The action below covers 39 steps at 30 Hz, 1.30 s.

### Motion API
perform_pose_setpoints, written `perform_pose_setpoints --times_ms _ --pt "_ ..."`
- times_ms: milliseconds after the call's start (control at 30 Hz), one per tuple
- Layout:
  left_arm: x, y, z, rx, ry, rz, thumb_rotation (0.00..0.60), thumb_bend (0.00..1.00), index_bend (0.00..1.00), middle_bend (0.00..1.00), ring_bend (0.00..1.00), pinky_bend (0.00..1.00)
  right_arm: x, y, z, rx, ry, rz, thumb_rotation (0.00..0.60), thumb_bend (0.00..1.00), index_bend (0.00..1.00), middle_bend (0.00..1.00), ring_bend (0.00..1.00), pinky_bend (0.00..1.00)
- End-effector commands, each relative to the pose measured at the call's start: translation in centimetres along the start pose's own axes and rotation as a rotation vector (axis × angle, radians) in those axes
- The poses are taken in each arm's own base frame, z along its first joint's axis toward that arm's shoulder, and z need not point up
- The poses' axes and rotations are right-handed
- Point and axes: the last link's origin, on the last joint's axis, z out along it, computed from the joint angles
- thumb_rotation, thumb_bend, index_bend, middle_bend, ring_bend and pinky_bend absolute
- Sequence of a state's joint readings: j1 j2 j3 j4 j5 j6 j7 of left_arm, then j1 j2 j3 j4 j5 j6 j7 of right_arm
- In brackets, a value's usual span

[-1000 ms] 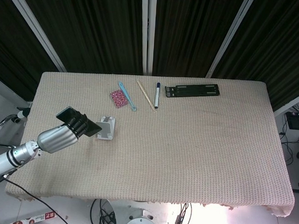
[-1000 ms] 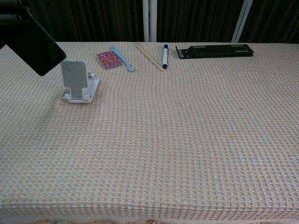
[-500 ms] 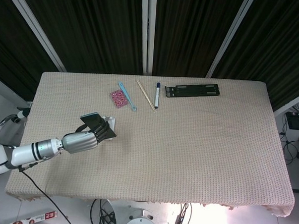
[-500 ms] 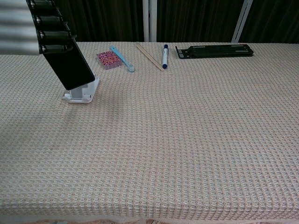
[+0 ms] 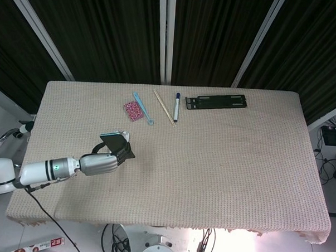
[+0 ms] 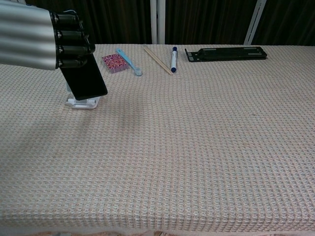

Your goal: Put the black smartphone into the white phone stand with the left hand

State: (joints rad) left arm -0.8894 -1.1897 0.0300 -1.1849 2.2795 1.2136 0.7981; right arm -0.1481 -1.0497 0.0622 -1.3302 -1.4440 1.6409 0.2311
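Left to right across the bench (image 5: 222, 162). At far left we see the left robot hand (image 5: 102, 162), its fingers (image 6: 71, 42) wrapped around the upper part of the phone (image 6: 86, 81); the grip is closed on the device, and the phone hangs tilted, top leaning away toward the curtains. Compared with a second ago, when the phone was held clear to the left of the stand (image 6: 83, 102), and half a second ago, when its lower edge hung just at the backrest, we now find the phone directly in front of the stand, hiding its backrest; only the white base shows below the phone's lower edge. In the chest view the lower edge sits just above the base lip. We cannot tell whether it touches the lip or the backrest.

We judge that the approach is nearly complete and that the seating is in hand, though the phone is still skewed relative to the cradle, and what remains is to straighten it, lower it onto the lip, let it lean back, and release. A light stand may slide or tip if pushed.

Further right, near the far edge, lie a pink patterned pad (image 5: 133, 110), a blue spoon (image 5: 142, 107), a pair of chopsticks (image 5: 164, 107), a marker (image 5: 176, 107) and a black folding holder (image 5: 216, 102), all well apart from the stand. The right robot hand appears in neither view.
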Motion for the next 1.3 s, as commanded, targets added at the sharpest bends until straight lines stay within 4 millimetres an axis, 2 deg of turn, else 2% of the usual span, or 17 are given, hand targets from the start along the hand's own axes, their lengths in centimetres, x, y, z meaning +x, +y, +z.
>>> perform_pose_setpoints --times_ms 33,267,467,900,1133,1300 --pt "0.0 -0.5 0.7 0.004 0.044 0.011 0.6 0.55 0.38 0.57 0.55 0.35 0.1 0.2 -0.1 -0.006 0.008 0.001 0.6 0.2 0.0 0.0 0.0 0.0" --pt "-0.2 -0.4 1.1 0.007 0.094 -0.004 0.6 0.56 0.38 0.56 0.53 0.34 0.3 0.3 -0.6 -0.02 0.025 0.005 0.6 0.2 0.0 0.0 0.0 0.0" --pt "-1.2 -0.5 1.3 0.02 0.09 0.005 0.6 0.57 0.38 0.56 0.52 0.34 0.5 0.1 -1.3 -0.033 0.039 -0.001 0.6 0.2 0.0 0.0 0.0 0.0" --pt "-3.8 0.8 -0.8 -0.016 0.029 -0.013 0.6 0.57 0.38 0.55 0.49 0.34 0.4 -0.8 -2.0 -0.028 0.053 -0.002 0.6 0.2 0.0 0.0 0.0 0.0" --pt "-4.0 2.4 -1.7 -0.04 0.031 -0.053 0.6 0.58 0.38 0.53 0.47 0.34 0.6 -0.7 -2.0 -0.036 0.055 -0.006 0.6 0.2 0.0 0.0 0.0 0.0" --pt "-4.2 2.5 -1.5 -0.026 0.032 -0.056 0.6 0.58 0.38 0.52 0.45 0.33 0.4 -0.8 -2.0 -0.033 0.048 -0.008 0.6 0.2 0.0 0.0 0.0 0.0"
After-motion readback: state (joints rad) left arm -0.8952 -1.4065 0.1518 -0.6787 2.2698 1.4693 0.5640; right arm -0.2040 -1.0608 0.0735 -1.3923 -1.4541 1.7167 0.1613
